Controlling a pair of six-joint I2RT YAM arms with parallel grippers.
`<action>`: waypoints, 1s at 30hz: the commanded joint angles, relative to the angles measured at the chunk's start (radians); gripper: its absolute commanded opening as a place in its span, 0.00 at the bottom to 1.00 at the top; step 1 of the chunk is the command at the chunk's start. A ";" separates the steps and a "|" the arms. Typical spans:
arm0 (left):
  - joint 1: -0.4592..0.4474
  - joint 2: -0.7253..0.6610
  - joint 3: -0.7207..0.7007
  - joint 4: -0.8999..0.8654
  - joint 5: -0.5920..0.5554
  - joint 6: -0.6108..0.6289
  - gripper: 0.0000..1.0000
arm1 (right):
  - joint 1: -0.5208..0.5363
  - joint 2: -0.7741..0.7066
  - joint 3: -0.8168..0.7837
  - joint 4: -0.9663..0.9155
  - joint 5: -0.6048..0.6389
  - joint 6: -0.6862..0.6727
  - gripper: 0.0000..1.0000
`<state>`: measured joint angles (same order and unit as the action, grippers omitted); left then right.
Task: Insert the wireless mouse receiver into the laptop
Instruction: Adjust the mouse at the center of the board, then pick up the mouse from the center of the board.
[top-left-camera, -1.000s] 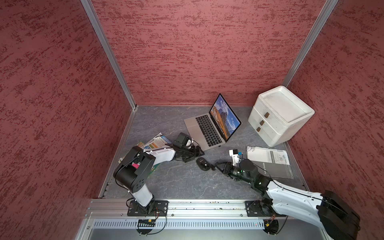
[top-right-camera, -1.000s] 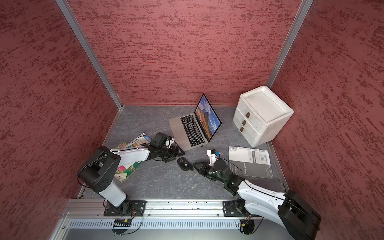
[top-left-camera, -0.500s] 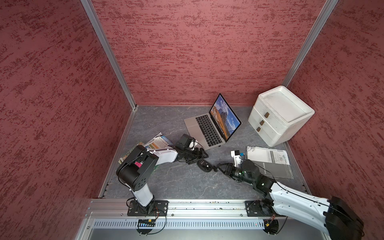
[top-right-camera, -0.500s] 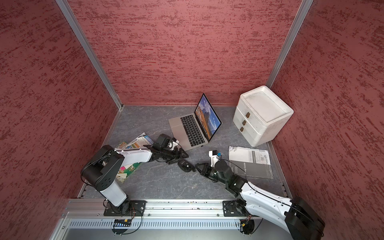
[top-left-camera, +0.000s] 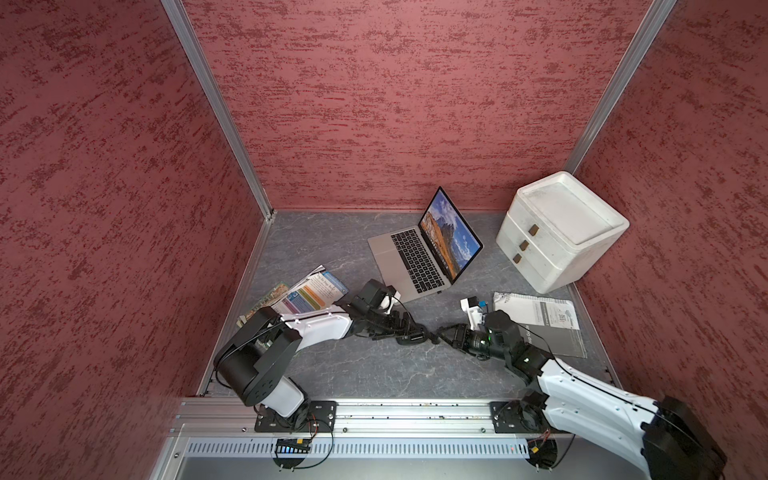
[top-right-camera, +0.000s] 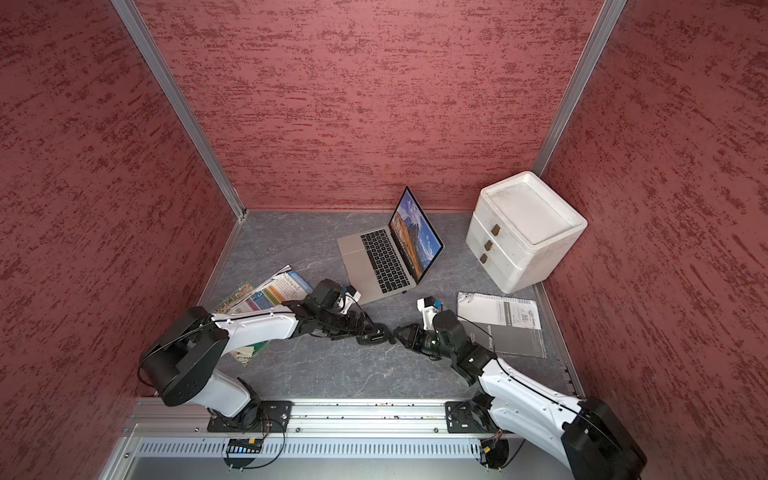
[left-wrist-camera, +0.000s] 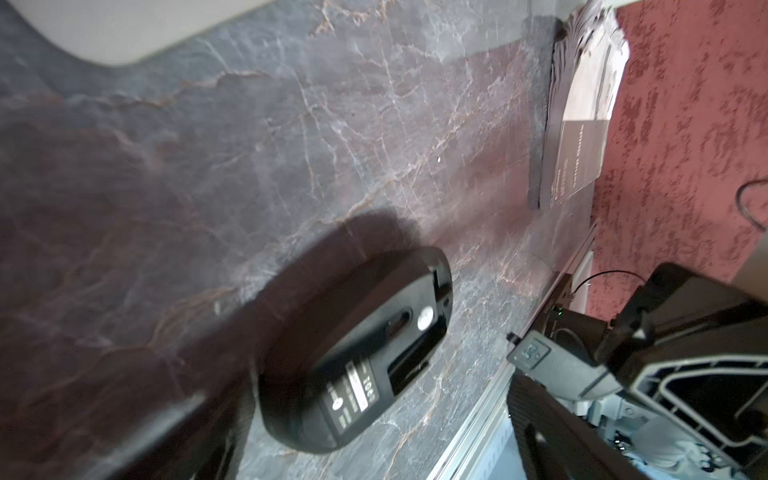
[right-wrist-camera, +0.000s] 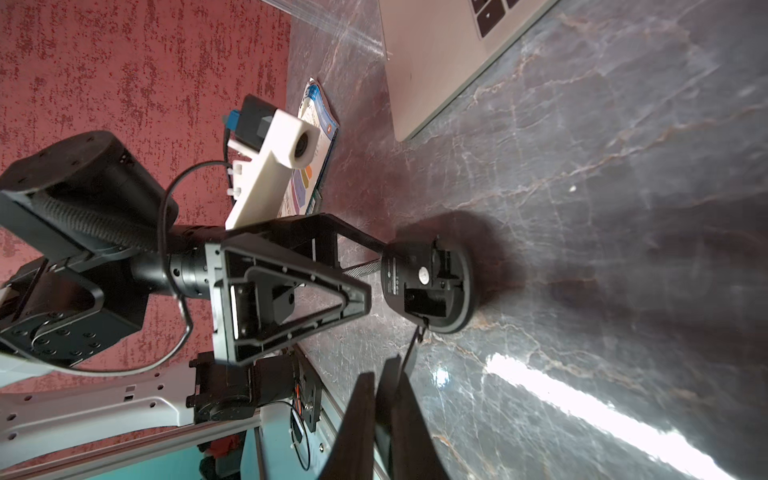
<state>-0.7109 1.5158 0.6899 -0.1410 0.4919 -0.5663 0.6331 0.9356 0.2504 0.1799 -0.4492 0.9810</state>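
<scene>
Left wrist view: the right end effector (right-wrist-camera: 380, 370), clamped shut, pinches what looks like the wireless mouse receiver (left-wrist-camera: 530, 354) by one end, apparently leaving the other end free for a port. The stub's long axis runs along the fingers, its tip aimed at the upturned mouse (left-wrist-camera: 353, 361) rather than the laptop (top-left-camera: 415, 262). The left end effector (right-wrist-camera: 376, 274) stands open beside that mouse on the desk (top-left-camera: 374, 374), well short of the laptop.
</scene>
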 joint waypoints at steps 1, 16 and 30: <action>-0.054 -0.050 0.032 -0.142 -0.174 0.229 1.00 | -0.075 0.070 0.077 -0.028 -0.273 -0.129 0.00; -0.200 -0.061 0.014 -0.042 -0.444 0.526 1.00 | -0.253 0.319 0.314 -0.278 -0.525 -0.448 0.00; -0.209 0.064 0.006 0.040 -0.405 0.558 0.84 | -0.260 0.546 0.441 -0.316 -0.569 -0.552 0.00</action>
<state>-0.9165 1.5623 0.6968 -0.1299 0.0795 -0.0376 0.3813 1.4456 0.6407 -0.1040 -0.9920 0.4923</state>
